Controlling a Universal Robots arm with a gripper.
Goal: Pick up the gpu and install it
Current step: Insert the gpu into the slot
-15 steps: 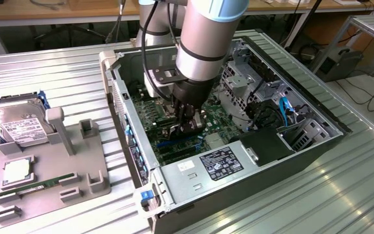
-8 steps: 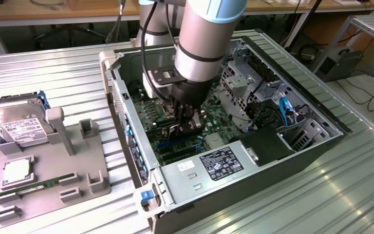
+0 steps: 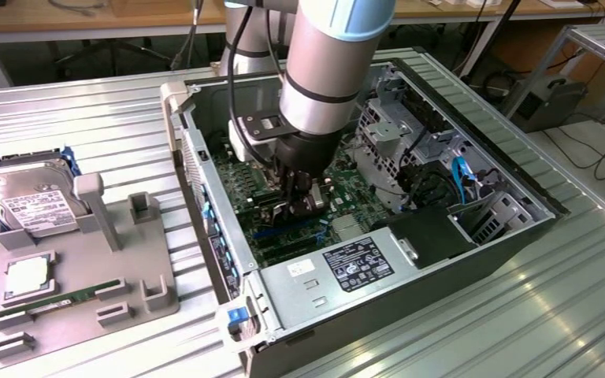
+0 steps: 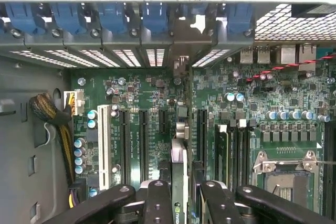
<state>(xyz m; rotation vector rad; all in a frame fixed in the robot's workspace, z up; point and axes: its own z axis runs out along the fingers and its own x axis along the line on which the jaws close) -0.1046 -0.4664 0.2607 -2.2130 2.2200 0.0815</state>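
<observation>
Computer case (image 3: 513, 236): open on its side, right of my parts tray (image 3: 135, 276) in the exterior view.

Motherboard (image 4: 142, 98): slots running toward the rear brackets.

Gripper (image 4: 181, 198): lowered inside the case, fingers (image 4: 157, 203) clamped on the card.

Card (image 4: 178, 177): I hold it edge-down, directly below the gripper, long axis along the slots, bracket end toward the case's rear wall.
</observation>
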